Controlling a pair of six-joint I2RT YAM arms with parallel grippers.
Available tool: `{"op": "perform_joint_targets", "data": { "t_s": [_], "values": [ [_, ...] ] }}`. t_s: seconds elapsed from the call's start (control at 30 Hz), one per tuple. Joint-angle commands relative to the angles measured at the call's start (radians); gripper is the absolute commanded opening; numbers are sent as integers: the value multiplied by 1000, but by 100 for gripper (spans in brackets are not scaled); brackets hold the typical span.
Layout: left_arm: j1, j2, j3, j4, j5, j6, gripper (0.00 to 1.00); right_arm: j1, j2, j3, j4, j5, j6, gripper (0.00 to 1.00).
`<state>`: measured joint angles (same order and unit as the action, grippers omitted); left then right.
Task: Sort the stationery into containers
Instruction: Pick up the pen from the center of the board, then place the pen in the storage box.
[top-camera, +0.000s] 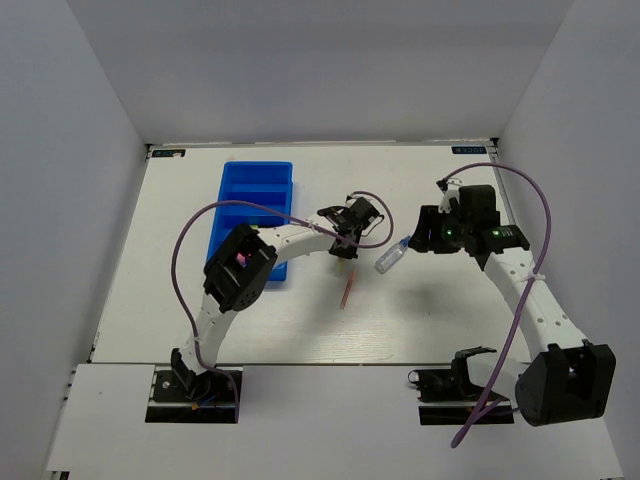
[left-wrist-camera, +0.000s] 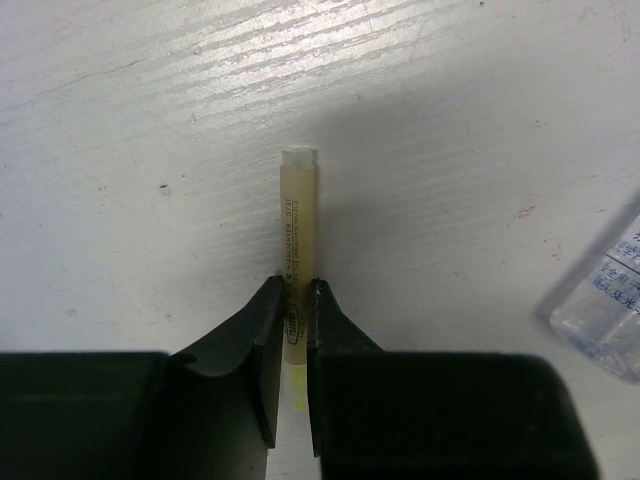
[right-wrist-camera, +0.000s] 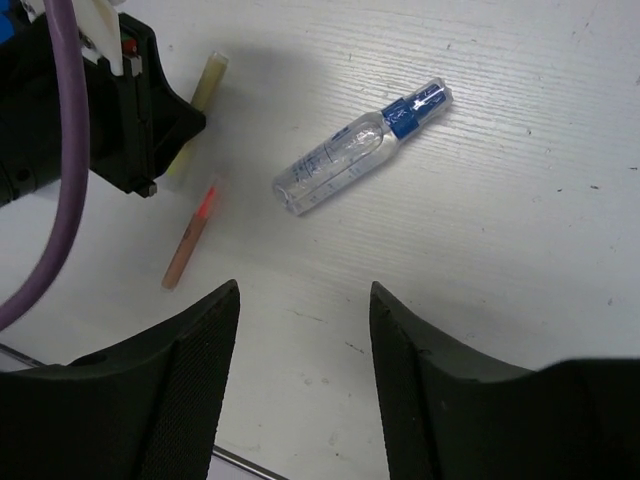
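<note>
The left claw (left-wrist-camera: 293, 290) is closed about the stick (left-wrist-camera: 299, 220), whose long axis runs straight out from the jaws; the right claw (right-wrist-camera: 303, 295), open and empty, is held near the tube (right-wrist-camera: 345, 165).

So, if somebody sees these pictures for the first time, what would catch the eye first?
Probably the bright blue tray at the far left of the white table. Next, the left gripper pinching a pale yellow stick on the table, and the clear blue-capped tube lying to its right, in front of the open right gripper.
</note>
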<state>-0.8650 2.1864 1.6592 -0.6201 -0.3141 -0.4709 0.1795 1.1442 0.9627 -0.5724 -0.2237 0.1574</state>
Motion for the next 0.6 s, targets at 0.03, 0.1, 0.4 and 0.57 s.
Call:
{"op": "perform_joint_targets", "data": {
  "t_s": [0.03,0.1,0.4,0.57],
  "values": [
    [32,-74,34,-27,30,49,0,-11,-18,-18,32,-52,-30,61],
    [49,-108,77,-53,76,103,0,-9,-14,-19,29,-86,-45,62],
    [191,-272,238,-184,277,375,0,-21,-24,-45,31,-288,-192,31],
    [317,-364,165,-227,381,633,0,-18,-15,-61,46,-380,-219,13]
  ]
}}
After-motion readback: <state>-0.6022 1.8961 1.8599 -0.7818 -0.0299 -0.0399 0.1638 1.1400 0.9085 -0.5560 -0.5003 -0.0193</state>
